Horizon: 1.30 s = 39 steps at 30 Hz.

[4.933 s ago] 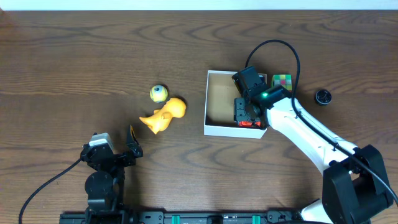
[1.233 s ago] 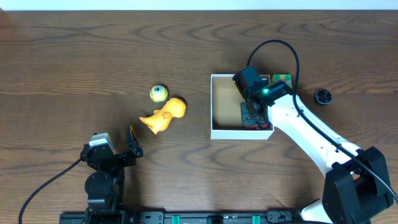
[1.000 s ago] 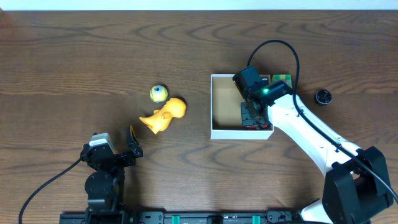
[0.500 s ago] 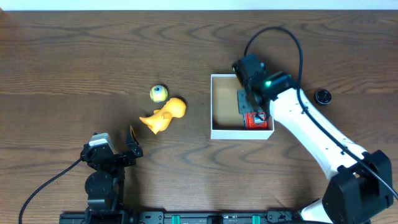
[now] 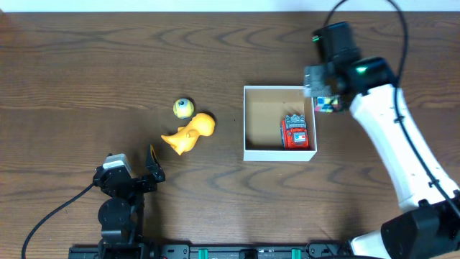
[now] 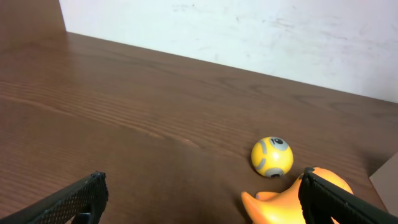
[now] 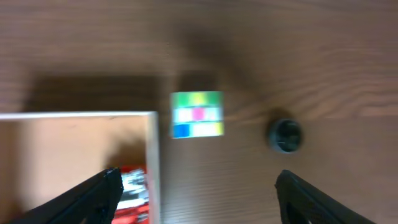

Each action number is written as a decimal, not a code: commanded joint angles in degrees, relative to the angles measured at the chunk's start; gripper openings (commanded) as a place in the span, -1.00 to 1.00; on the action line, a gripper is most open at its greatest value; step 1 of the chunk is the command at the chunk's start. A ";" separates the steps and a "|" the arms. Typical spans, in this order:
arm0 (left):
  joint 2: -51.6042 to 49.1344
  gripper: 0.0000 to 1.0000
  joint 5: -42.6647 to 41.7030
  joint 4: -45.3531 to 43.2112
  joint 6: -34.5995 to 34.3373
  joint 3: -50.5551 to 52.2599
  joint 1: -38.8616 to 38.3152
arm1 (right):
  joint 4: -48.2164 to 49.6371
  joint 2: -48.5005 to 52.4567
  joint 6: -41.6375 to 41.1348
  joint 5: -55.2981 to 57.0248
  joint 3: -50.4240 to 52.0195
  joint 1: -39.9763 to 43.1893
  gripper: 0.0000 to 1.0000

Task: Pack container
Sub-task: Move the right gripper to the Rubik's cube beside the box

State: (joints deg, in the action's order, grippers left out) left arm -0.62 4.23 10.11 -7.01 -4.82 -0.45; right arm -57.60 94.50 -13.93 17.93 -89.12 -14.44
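Dark brown wooden table [image 5: 72, 65], nothing gripped.
Lower left, the left gripper [image 6: 211, 205] is spread wide, touching nothing. Beyond it lie an orange duck-shaped toy [image 5: 189, 133], cut off in the wrist view, and a yellow ball [image 5: 184, 108], its grey mark unreadable. Right of centre sits the square white cardboard box with a brown inside [image 5: 279, 154], a red toy [image 5: 297, 132] in its lower right corner. At upper right the right gripper [image 7: 199, 205] hangs wide apart, holding nothing, above a blurred multicoloured cube [image 7: 197, 114].
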 commanded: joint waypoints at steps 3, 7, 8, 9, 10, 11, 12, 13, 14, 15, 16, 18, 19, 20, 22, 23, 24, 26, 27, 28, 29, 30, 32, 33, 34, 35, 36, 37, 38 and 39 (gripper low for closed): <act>0.35 0.96 -0.55 0.46 0.98 1.64 -0.13 | 2.27 -1.09 6.91 1.11 0.02 5.42 0.66; 0.35 0.96 -0.55 0.46 0.98 1.64 -0.13 | 6.12 -0.46 8.92 1.11 1.05 6.97 0.76; 0.35 0.96 -0.55 0.46 0.98 1.64 -0.13 | 6.82 -0.24 8.90 1.09 1.16 7.21 0.77; 0.35 0.96 -0.55 0.46 0.98 1.64 -0.13 | 7.34 0.02 8.87 1.09 1.22 7.41 0.76; 0.35 0.96 -0.55 0.46 0.98 1.64 -0.13 | 7.63 0.31 8.87 0.70 1.25 7.58 0.77; 0.35 0.96 -0.55 0.46 0.98 1.64 -0.13 | 7.85 0.66 8.87 -0.44 1.25 7.76 0.77; 0.35 0.96 -0.55 0.46 0.98 1.64 -0.13 | 7.96 1.18 8.90 -2.05 1.27 7.98 0.76; 0.35 0.96 -0.55 0.46 0.98 1.64 -0.13 | 7.96 1.64 8.87 -3.39 1.29 8.17 0.76; 0.35 0.96 -0.55 0.46 0.98 1.64 -0.13 | 7.98 2.69 8.87 -5.25 1.36 8.48 0.77; 0.35 0.96 -0.55 0.46 0.98 1.64 -0.13 | 8.02 3.32 8.87 -6.40 1.40 8.66 0.77; 0.35 0.96 -0.55 0.46 0.98 1.64 -0.13 | 8.09 4.59 8.87 -7.89 1.42 8.85 0.77; 0.35 0.96 -0.55 0.46 0.98 1.64 -0.13 | 8.09 6.99 8.87 -8.98 1.42 8.85 0.75; 0.35 0.96 -0.55 0.46 0.98 1.64 -0.13 | 8.07 8.31 8.87 -8.98 1.42 8.76 0.75; 0.35 0.96 -0.55 0.46 0.98 1.64 -0.13 | 8.07 9.57 8.87 -8.98 1.42 8.70 0.75; 0.35 0.96 -0.55 0.46 0.98 1.64 -0.13 | 8.09 11.72 8.87 -8.98 1.42 8.55 0.74; 0.35 0.96 -0.55 0.46 0.98 1.64 -0.13 | 8.07 12.61 8.87 -9.01 1.42 8.50 0.75; 0.35 0.96 -0.55 0.46 0.98 1.64 -0.13 | 8.00 13.35 8.85 -9.01 1.42 8.48 0.75; 0.35 0.96 -0.55 0.46 0.98 1.64 -0.13 | 7.69 14.38 8.61 -9.03 1.42 8.48 0.74; 0.35 0.96 -0.55 0.46 0.98 1.64 -0.13 | 7.61 14.51 8.57 -9.20 1.46 8.48 0.75; 0.35 0.96 -0.55 0.46 0.98 1.64 -0.13 | 7.61 14.71 8.48 -9.22 1.55 8.48 0.75; 0.35 0.96 -0.55 0.46 0.98 1.64 -0.13 | 7.61 14.80 8.44 -9.20 1.55 8.48 0.75; 0.35 0.96 -0.55 0.46 0.98 1.64 -0.13 | 7.69 14.93 8.55 -9.18 1.55 8.50 0.76; 0.35 0.96 -0.55 0.46 0.98 1.64 -0.13 | 7.93 15.21 9.38 -9.18 1.60 8.52 0.77; 0.35 0.96 -0.55 0.46 0.98 1.64 -0.13 | 8.04 15.30 9.35 -9.20 1.60 8.57 0.78; 0.35 0.96 -0.55 0.46 0.98 1.64 -0.13 | 8.15 15.43 9.38 -9.20 1.60 8.59 0.79; 0.35 0.96 -0.55 0.46 0.98 1.64 -0.13 | 8.31 15.67 9.38 -9.18 1.60 8.66 0.79; 0.35 0.96 -0.55 0.46 0.98 1.64 -0.13 | 8.48 15.85 9.35 -9.22 1.60 8.74 0.79; 0.35 0.96 -0.55 0.46 0.98 1.64 -0.13 | 8.61 16.20 9.38 -9.44 1.60 8.81 0.80; 0.35 0.96 -0.55 0.46 0.98 1.64 -0.13 | 8.74 16.48 9.40 -9.66 1.60 8.81 0.80; 0.35 0.96 -0.55 0.46 0.98 1.64 -0.13 | 8.94 16.98 9.88 -9.94 1.62 8.81 0.80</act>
State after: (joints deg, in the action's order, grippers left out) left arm -0.62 4.23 10.11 -7.01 -4.82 -0.45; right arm -49.06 109.91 -5.37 8.75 -87.64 -6.07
